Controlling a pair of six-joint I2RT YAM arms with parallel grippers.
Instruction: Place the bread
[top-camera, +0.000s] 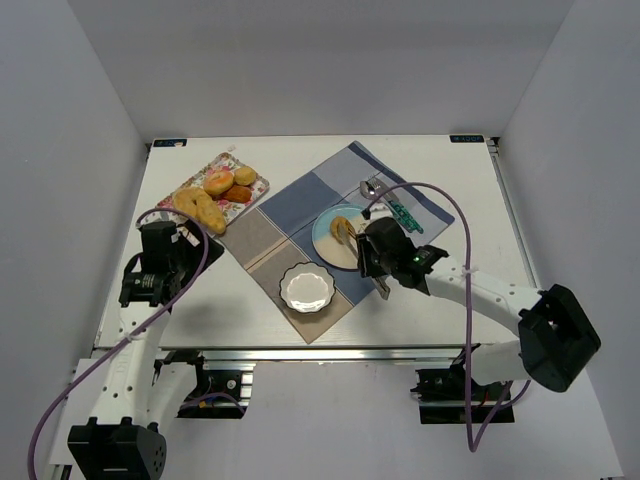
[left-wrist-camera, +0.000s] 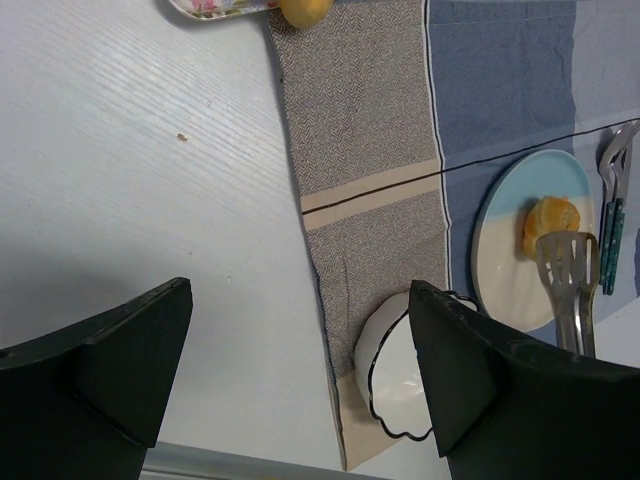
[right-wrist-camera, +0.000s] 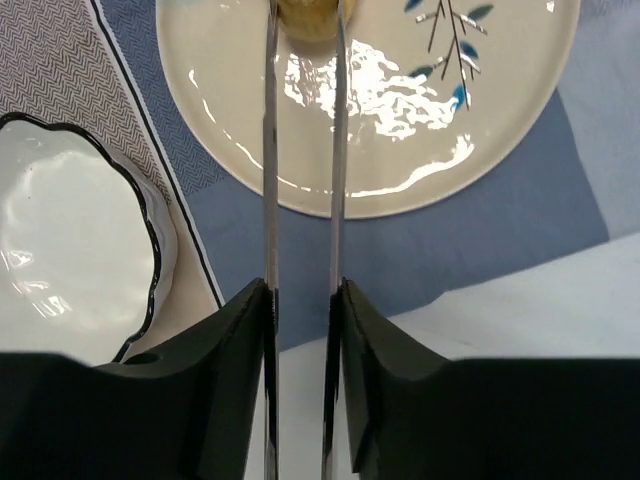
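Left gripper hovers over the bare table, jaws wide apart, empty; looks parked out of the way. Most of the bread sits on the floral tray. White bowl holds nothing. One bread piece lies on the plate. Right gripper is clamped on the tongs, whose tips flank that piece, likely about to release it.
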